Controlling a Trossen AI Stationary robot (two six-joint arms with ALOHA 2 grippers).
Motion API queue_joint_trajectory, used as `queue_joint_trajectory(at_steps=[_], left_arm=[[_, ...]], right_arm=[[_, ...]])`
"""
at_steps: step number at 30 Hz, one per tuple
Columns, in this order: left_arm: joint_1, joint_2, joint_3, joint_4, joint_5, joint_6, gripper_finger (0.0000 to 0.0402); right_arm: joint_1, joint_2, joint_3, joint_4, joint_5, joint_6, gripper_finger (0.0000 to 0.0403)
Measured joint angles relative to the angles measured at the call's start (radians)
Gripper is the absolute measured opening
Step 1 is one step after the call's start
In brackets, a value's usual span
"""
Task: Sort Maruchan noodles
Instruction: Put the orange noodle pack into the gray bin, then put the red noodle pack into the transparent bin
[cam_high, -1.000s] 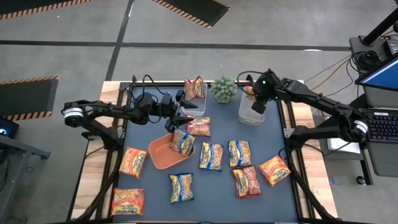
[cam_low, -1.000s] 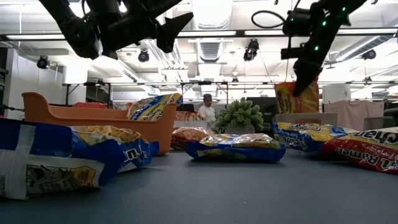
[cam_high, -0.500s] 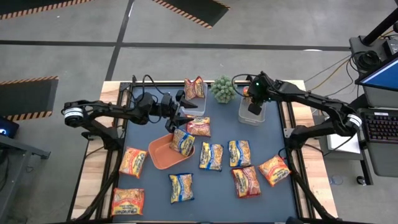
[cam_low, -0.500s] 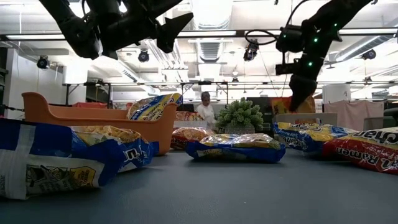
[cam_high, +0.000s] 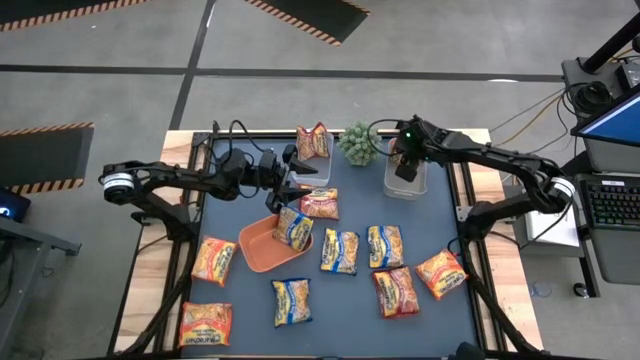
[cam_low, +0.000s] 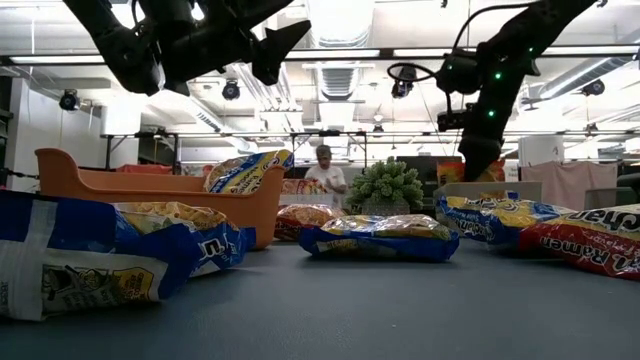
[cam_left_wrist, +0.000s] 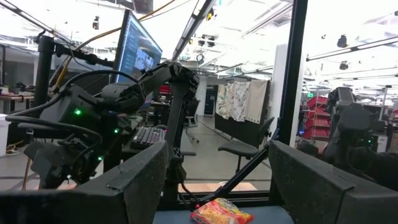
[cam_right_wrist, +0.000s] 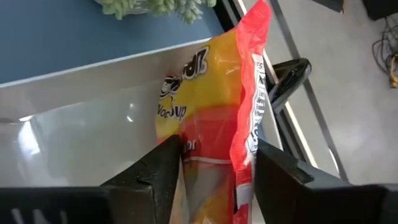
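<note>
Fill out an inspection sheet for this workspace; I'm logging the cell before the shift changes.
Surface: dark blue mat on a wooden table.
Job's things: noodle packets scattered over the mat; one in the orange tray; one upright in the left tub; an orange packet in the right tub.
Clutter: small green plant.
Grippers: left gripper open, empty, above the mat; right gripper in the right tub, fingers either side of the orange packet.
Cables: black loops along both arms.
Surroundings: keyboard and screen to the right; a person far behind.
</note>
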Motion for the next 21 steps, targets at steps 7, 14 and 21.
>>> queue_joint_trajectory(at_steps=[7, 14, 21], left_arm=[[0.000, 0.000, 0.000, 0.000, 0.000, 0.000, 0.0262], [0.000, 0.000, 0.000, 0.000, -0.008, 0.000, 0.0262], [0.000, 0.000, 0.000, 0.001, -0.009, 0.000, 0.0262]], right_arm=[[0.000, -0.009, 0.007, 0.001, 0.118, -0.050, 0.0187], [0.000, -0.010, 0.035, 0.011, 0.116, -0.106, 0.0182], [0.000, -0.010, 0.066, 0.027, 0.123, -0.140, 0.0182]])
